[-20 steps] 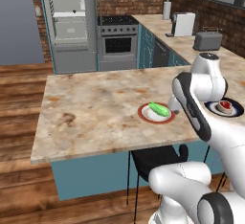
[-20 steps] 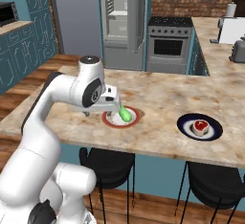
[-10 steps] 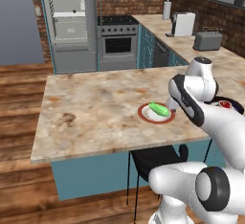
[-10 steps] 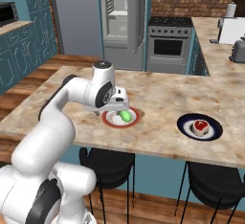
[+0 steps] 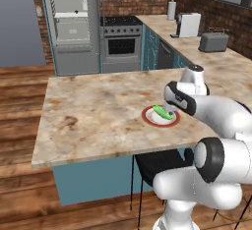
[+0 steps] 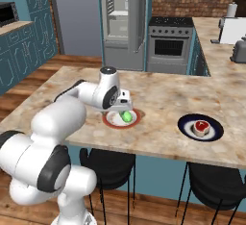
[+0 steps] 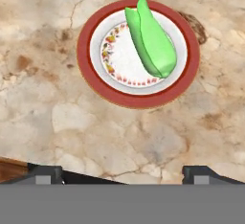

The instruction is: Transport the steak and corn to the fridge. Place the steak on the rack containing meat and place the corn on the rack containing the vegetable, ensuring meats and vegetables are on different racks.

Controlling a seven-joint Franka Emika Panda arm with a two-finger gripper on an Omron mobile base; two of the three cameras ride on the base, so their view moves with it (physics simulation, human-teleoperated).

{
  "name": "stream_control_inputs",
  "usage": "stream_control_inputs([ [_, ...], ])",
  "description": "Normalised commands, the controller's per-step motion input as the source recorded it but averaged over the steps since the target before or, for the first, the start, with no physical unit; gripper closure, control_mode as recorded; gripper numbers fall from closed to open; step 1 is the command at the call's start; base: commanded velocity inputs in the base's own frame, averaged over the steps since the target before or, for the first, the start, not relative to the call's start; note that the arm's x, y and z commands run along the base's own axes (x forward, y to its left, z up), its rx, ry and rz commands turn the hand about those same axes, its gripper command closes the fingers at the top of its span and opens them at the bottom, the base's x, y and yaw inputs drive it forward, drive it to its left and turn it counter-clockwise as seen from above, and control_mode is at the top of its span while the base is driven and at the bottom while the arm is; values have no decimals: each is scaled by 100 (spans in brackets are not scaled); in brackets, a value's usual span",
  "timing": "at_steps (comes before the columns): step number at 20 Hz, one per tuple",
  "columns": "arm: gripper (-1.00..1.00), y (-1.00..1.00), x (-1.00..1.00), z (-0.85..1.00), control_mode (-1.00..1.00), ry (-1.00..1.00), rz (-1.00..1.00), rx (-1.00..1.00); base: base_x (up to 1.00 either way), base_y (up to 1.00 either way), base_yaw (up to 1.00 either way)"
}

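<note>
Corn (image 7: 150, 40): light, stiff, tapered ear in smooth husk; prob slippery, may roll on plate. Best hold: across thick mid-section, jaws square to long axis, not at thin tip.

Lies on red-rimmed plate (image 7: 91, 82) on marble bench (image 7: 57, 122); hand view: upper centre-right of frame, tip toward top edge.

Pincer (image 7: 122, 173): tips far apart at bottom edge, released, nothing between. Corn sits above and slightly right of the gap, apart from tips. Judgement: pincer needs shift fwd over corn before closing.

Steak (image 6: 200, 126) on dark plate (image 6: 185, 123), right of frame in right base view, well apart.
</note>
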Motion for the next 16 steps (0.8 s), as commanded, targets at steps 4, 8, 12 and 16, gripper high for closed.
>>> stream_control_inputs([
  [4,-100,-8,52,-22,-100,1,0,0,0,0,0],
  [8,-100,-5,38,-34,-100,0,2,0,0,0,0],
  [12,-100,-2,39,-33,-100,0,1,0,0,0,0],
  [16,-100,0,35,-29,-100,0,0,0,0,0,0],
])
